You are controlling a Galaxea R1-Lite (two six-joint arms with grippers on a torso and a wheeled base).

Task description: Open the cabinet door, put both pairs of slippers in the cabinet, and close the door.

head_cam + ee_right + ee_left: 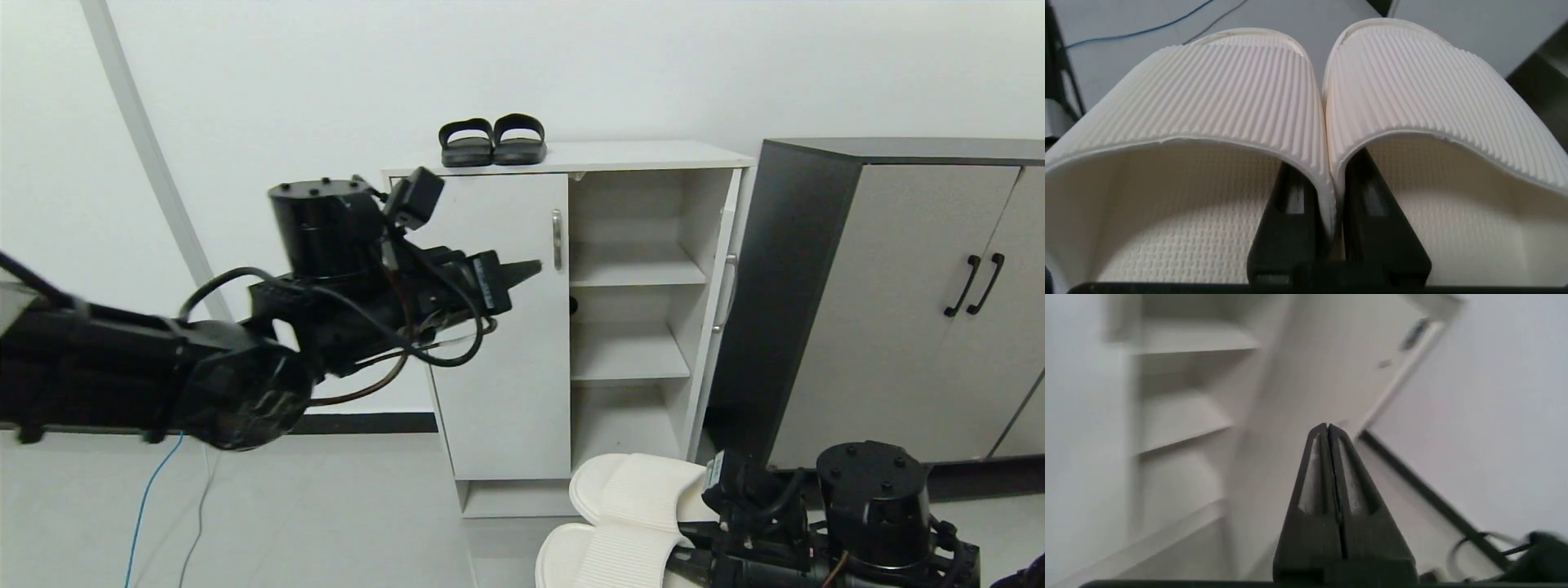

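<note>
white slippers crosswise, toes leftward

We see a white cabinet with two doors. The left door is shut and the right door is swung wide open, showing two shelf boards inside. On the cabinet top, toward 11 o'clock, black slippers sit side by side. The white slippers, ribbed across the straps, hang at 6 o'clock below the open compartment, their touching inner walls pinched by the right gripper.
</note>
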